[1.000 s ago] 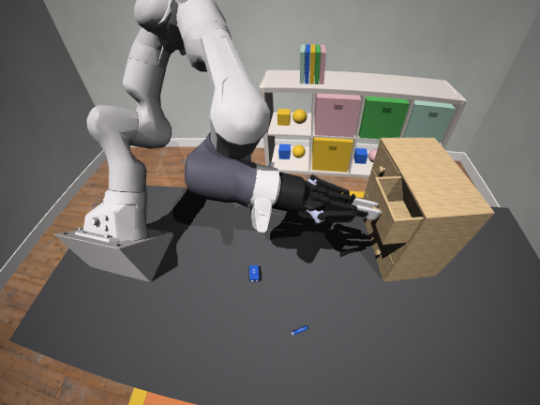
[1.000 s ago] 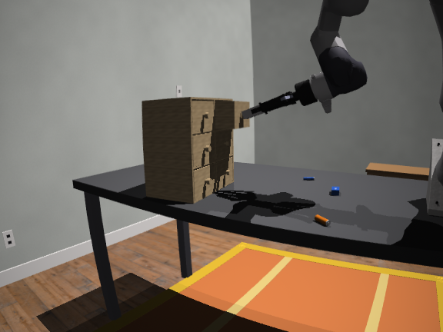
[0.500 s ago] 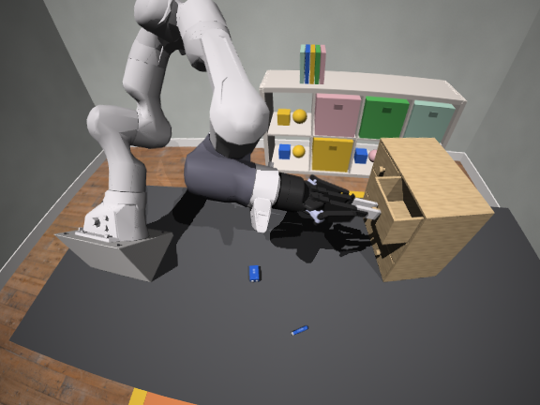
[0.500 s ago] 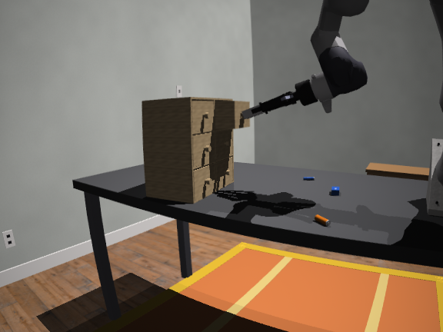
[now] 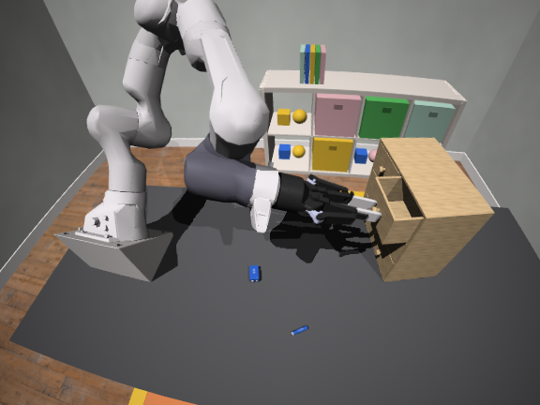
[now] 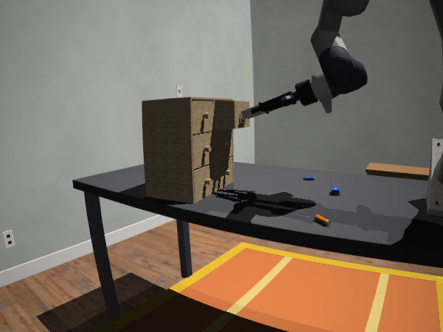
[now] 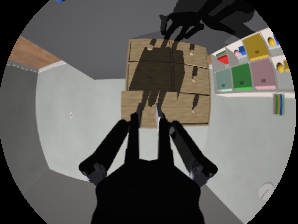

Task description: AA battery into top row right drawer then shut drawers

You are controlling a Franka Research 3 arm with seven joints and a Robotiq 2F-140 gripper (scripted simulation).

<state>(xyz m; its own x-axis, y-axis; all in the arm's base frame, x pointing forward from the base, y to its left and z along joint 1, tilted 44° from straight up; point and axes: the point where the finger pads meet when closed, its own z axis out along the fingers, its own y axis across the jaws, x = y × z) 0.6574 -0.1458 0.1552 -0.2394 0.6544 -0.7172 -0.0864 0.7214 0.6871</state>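
The gripper [image 5: 377,209] reaches level toward the right of the top view, its fingers slightly parted on either side of the small knob [image 5: 376,207] of the top right drawer [image 5: 396,224]. They stand just beside the knob and do not clamp it; nothing is held. In the wrist view the two dark fingers point up at the drawer front, which sits in the frame's centre under their shadow.

The drawer is pulled partway out of the chest [image 5: 436,178], and its inside shows bare wood from above. In the exterior view it juts out to the right of the chest's upper corner, with the fingertips at its face. The other drawers sit flush. The chest stands upright at the right of the top view, on the dark table [image 5: 375,328].

The AA battery [image 6: 322,220], an orange cylinder, lies on the table in the lower right of the exterior view, near the table's front edge and well apart from the chest. In the top view it is almost wholly hidden behind the gripper. A blue block battery [image 5: 254,273] lies mid-frame in the top view, and a thin blue cylinder [image 5: 299,330] lies lower down, both well apart from the chest.

The arm [image 5: 234,94] bends down from the upper left to its base [image 5: 117,253] at the left. Behind the chest stands a shelf unit [image 5: 375,83] with coloured bins and books [image 5: 312,64] on top.
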